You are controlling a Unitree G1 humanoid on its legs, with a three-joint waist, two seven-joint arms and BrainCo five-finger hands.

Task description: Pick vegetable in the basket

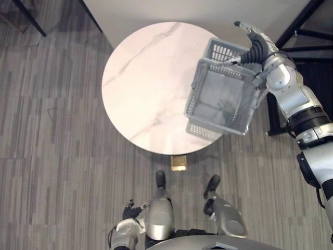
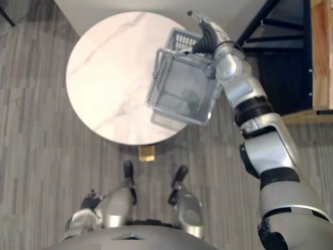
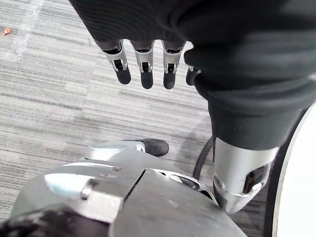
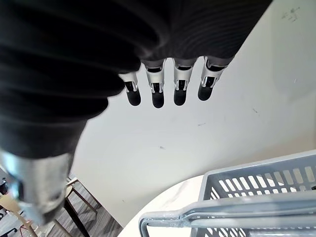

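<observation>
Nearest the robot, the left hand (image 3: pixel 143 61) hung low at its side over the grey striped floor (image 1: pixel 52 156), fingers straight and relaxed with nothing in them. A small tan block (image 1: pixel 178 162) sat on the floor under the near edge of the round white marble table (image 1: pixel 140 78). Over the table's right edge the grey mesh basket (image 1: pixel 218 88) was carried by the raised right arm and tipped, so that its open top faced upward toward the head. Inside it, against the mesh bottom, lay a small dark greenish shape (image 1: pixel 226 108), too faint to tell whether it was the vegetable. The basket's handle (image 4: pixel 222 212) ran across just below the right hand (image 1: pixel 257 41) and met the arm near the dark wrist cover; exactly how it hung there could not be made out. In the wrist view the fingers (image 4: pixel 157 94) of that hand were stretched out straight side by side, pointing past the table's far edge toward a pale wall (image 4: pixel 256 98) and curled round nothing. Beyond the arm, on the right, stood a black metal frame (image 1: pixel 299 21).
</observation>
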